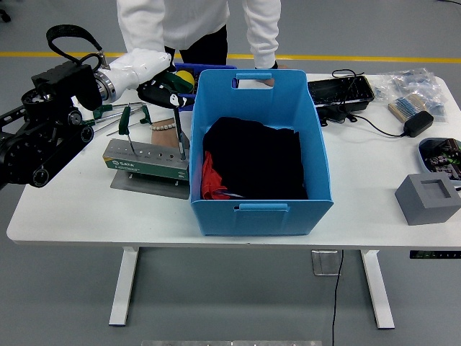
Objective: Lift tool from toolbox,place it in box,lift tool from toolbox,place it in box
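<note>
A green tool holder (148,158) sits on a grey plate left of the blue box (317,151). My left hand (163,92), white with dark fingers, is shut on a green-handled tool (177,130). It hangs above the holder's right end, and the tool's thin shaft points down with its tip at the holder's top. A second green-handled tool (126,121) stands upright in the holder's left end. The box holds black cloth (252,158) and something red (210,182). A person's hand (164,127) rests just behind the holder. The other hand (268,81) grips the box's far rim.
Loose green-handled keys (108,112) lie on the table behind the holder. A small blue bin with a yellow ball (184,77) stands behind my hand. At the right are a black tray (340,92), a power adapter (418,124) with cable, and a grey block (427,198).
</note>
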You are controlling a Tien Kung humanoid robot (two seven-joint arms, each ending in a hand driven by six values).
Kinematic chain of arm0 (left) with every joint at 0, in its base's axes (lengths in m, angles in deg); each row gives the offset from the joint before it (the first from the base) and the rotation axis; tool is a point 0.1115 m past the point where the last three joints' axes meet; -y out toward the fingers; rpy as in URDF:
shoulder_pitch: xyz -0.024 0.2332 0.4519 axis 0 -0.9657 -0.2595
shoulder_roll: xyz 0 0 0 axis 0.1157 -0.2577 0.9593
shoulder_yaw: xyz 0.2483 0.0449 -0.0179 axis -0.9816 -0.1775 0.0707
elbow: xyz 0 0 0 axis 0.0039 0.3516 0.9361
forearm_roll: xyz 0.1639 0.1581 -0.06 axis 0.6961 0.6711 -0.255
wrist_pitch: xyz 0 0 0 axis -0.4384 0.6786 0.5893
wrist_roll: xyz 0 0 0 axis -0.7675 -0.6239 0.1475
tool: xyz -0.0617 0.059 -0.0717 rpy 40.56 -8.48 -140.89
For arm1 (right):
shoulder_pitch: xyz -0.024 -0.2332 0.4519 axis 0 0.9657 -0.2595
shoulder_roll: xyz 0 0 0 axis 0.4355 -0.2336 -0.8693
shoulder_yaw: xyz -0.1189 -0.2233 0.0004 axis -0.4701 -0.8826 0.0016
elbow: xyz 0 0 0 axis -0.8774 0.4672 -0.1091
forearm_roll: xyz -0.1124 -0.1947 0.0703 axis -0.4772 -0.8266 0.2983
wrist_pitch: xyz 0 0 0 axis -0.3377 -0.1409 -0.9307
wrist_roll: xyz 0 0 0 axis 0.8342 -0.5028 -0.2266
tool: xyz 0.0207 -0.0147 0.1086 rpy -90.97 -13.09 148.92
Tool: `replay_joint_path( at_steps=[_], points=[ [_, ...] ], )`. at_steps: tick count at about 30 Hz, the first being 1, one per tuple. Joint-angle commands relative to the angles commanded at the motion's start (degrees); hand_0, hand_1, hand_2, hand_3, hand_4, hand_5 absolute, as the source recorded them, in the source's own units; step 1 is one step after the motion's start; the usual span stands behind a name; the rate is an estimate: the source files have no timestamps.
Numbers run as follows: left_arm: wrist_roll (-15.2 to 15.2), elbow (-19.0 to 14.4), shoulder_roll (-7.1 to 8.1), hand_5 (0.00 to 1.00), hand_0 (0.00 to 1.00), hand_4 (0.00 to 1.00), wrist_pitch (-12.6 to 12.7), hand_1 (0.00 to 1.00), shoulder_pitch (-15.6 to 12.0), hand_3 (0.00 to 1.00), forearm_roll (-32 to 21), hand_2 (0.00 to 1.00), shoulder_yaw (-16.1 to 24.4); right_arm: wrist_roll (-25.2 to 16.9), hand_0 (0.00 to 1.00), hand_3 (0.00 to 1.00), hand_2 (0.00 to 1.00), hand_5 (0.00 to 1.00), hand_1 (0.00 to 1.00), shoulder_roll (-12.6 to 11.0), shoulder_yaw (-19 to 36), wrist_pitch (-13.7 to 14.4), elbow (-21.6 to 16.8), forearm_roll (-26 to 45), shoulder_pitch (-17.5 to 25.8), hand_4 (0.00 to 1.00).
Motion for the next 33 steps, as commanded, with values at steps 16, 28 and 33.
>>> replay_joint_path(
  at_steps=[16,28,33],
  points=[
    [0.55,-7.88,3.32,0.588,0.092,0.722,-2.93,0.002,3.08,0.024,0.81,0.002,2.17,0.2,0.653,0.559,0.7,0.671,0.628,0.13,0.96,0.01,0.14,-0.68,0.41,0.772],
    [1.58,-15.41,3.82,0.592,0.093,0.73,-5.17,0.002,4.69,0.027,2.18,0.002,8.56,-0.02,0.653,0.559,0.699,0.671,0.629,-0.01,0.59,0.07,0.13,-0.18,0.27,0.772],
    [1.56,-16.33,1.88,0.592,0.093,0.73,-4.5,0.002,5.36,0.027,1.61,0.002,8.2,0.03,0.653,0.559,0.699,0.671,0.629,-0.12,0.61,0.07,0.06,-0.44,0.07,0.772]
  ],
)
